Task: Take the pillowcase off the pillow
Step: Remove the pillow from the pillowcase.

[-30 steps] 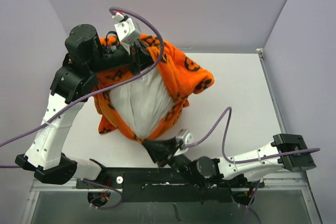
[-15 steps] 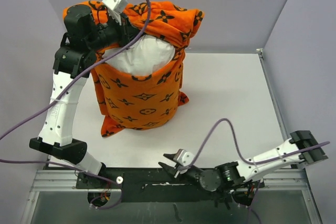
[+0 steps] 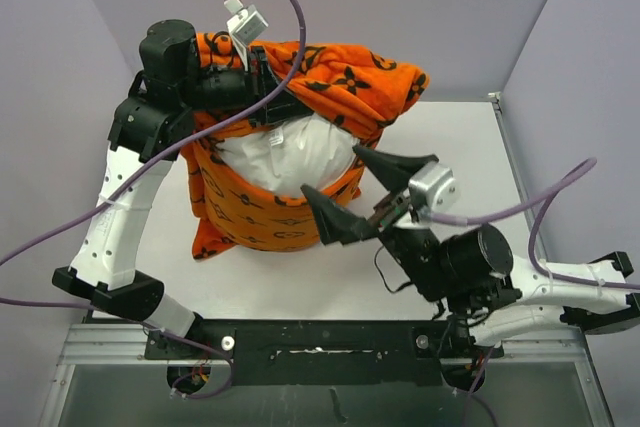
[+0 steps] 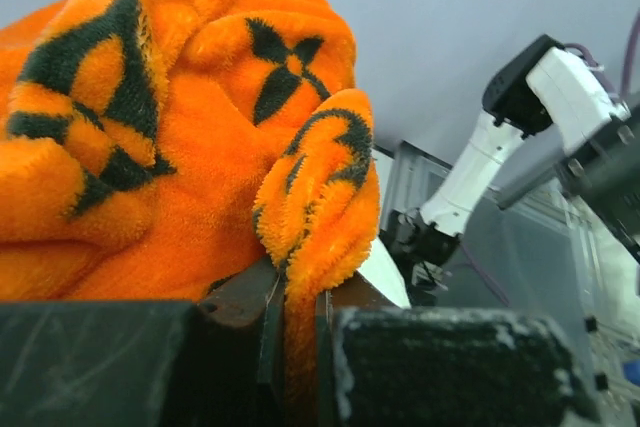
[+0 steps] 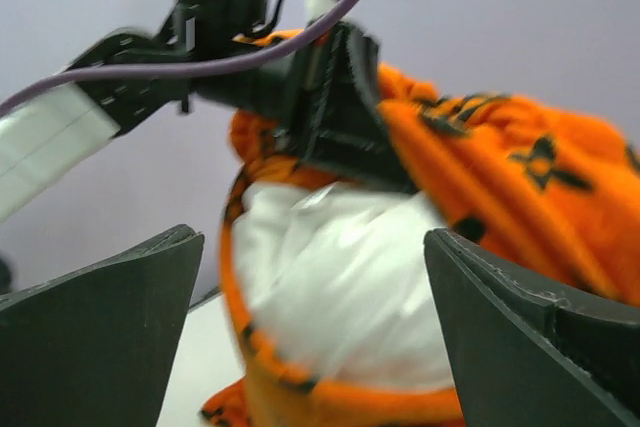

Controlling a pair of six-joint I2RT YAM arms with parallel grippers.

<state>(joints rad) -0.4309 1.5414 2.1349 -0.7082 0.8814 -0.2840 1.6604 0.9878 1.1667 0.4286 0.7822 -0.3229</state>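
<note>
The orange pillowcase (image 3: 270, 219) stands on the white table (image 3: 455, 147) like an open bag. The white pillow (image 3: 290, 152) sits inside it, with its puffy top poking out of the opening. The left tool (image 4: 297, 312) is pinched tight on a fold of the pillowcase's top edge and holds that flap up above the pillow, while the right tool (image 3: 331, 169) has its two fingers spread wide apart by the near rim of the pillowcase, holding nothing.
</note>
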